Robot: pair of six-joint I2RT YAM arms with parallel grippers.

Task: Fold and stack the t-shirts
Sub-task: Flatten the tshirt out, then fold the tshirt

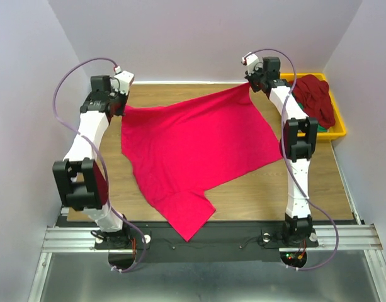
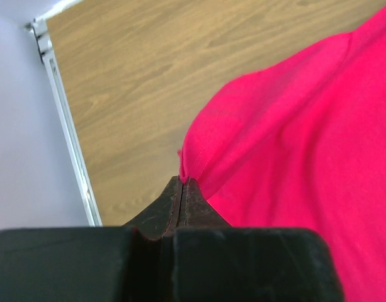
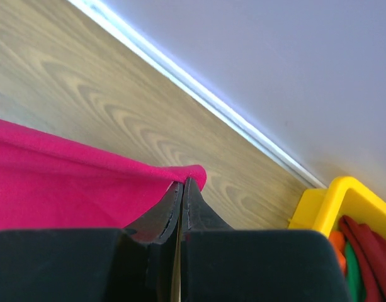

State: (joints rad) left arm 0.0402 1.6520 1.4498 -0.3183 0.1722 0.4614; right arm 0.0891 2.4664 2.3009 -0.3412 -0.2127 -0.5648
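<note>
**Two arms stretch a pink shirt (image 1: 193,148) across the far side of the table (image 1: 262,192)**

The left gripper (image 1: 123,109) has its fingers pressed together on one corner and the right gripper (image 1: 249,85) is likewise clamped on the other. The held edge runs left to right between them, and the cloth trails toward the arm bases, so a fold would likely carry that edge nearward. A maroon shirt (image 1: 315,97) lies heaped in the yellow tray (image 1: 337,131) at far right.

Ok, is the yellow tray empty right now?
No, a dark maroon t-shirt is heaped in the yellow tray, with green cloth showing under it.
</note>
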